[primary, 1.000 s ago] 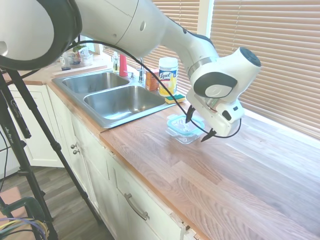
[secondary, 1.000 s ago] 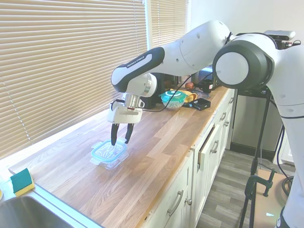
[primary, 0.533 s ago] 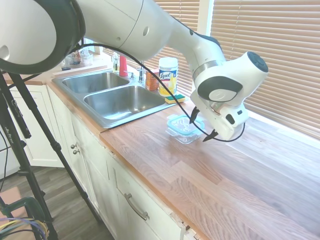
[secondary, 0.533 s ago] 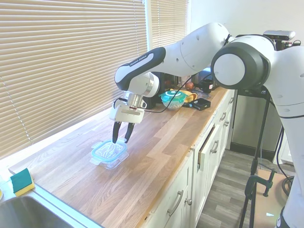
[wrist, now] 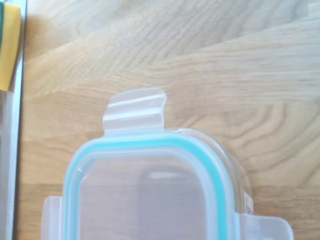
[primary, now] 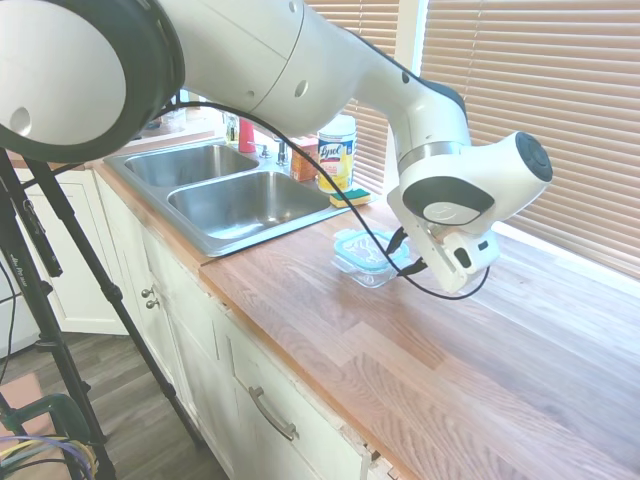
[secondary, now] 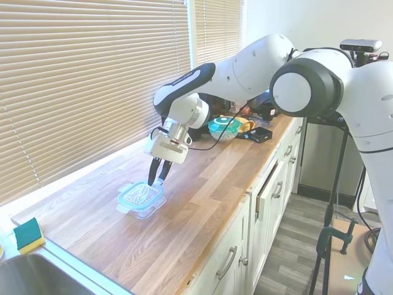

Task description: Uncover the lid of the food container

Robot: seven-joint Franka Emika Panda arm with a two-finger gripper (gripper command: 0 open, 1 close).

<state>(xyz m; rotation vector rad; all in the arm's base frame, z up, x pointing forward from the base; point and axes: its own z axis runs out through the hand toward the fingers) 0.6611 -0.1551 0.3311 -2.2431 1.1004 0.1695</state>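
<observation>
One gripper (secondary: 156, 180) hung tilted above the lid's (secondary: 141, 195) right edge, jaws slightly apart and holding nothing you could see. Your lid sat on the food container (secondary: 140, 209), mid-worktop (secondary: 202, 203), well apart from the window-side edge. Its latch tabs (wrist: 134, 111) stuck outward. Sponge (secondary: 27, 235) lay near the sink (primary: 250, 200) end.

Wipes tub (primary: 336, 152): "Lysol" on its yellow label, at 11 o'clock from the container, beside the sink.
Arm (secondary: 184, 80): small white lettering on the dark band, too small to read.
</observation>
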